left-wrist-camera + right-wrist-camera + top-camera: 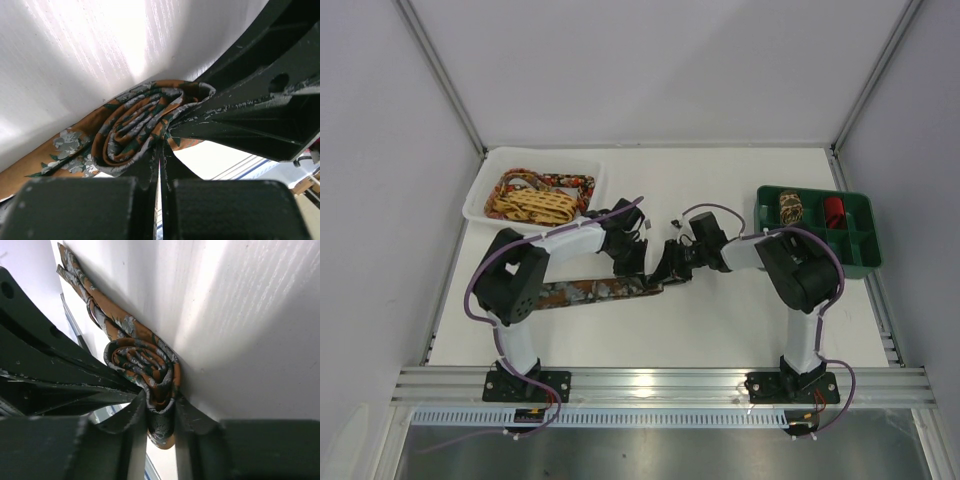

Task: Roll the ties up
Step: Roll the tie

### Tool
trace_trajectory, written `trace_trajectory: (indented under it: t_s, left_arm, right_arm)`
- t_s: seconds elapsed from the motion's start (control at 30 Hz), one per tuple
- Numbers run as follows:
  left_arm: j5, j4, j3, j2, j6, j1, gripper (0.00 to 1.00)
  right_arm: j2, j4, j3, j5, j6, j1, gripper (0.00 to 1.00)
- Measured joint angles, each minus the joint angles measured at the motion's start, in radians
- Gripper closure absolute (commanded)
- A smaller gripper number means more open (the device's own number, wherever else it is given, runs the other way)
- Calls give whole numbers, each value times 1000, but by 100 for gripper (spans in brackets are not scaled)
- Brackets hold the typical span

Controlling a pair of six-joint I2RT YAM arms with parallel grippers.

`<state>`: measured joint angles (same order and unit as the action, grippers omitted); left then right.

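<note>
A brown-orange mottled tie (590, 290) lies flat across the table, and its right end is wound into a small coil (142, 122) between my two grippers. My left gripper (645, 265) has its jaws almost together, and its fingertips (150, 160) pinch the coil's lower edge. My right gripper (672, 262) is shut on the coil (145, 365), with a fold of the tie (162, 427) clamped between its fingers. The right gripper's fingers (250, 100) cross the left wrist view and press on the coil from the right. The flat tail (80, 280) runs away along the table.
A white tray (480, 195) at the back left holds a yellow lattice tie (535, 207) and a red-floral tie (570, 183). A green divided bin (860, 262) at the right holds a brown-yellow coil (790, 207) and a red coil (833, 210).
</note>
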<state>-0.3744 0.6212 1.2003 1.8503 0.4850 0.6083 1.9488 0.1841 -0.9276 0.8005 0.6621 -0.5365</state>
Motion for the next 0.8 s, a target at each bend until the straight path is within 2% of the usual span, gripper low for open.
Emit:
trace_trajectory:
  t_s: [0.07,0.1,0.17,0.6,0.8]
  left_arm:
    - [1,-1,-2,-2,-7,-1,100]
    - [2,0,-3,-4,-10,-2,100]
    - [3,2,-6,-13,-16,-2,100]
    - [-7,-3,-16,-84,-13,19,99]
    - [-11,-21,-34,-78,-4,58,100]
  right_arm:
    - [0,6,0,-4,13,-3,84]
    - [0,9,1,-6,21,-6,92]
    - [-8,2,2,-17,34,-10,99]
    - [-267,-343,14,-179,36,-51,100]
    - [-320,-492,13,-256,36,-84,100]
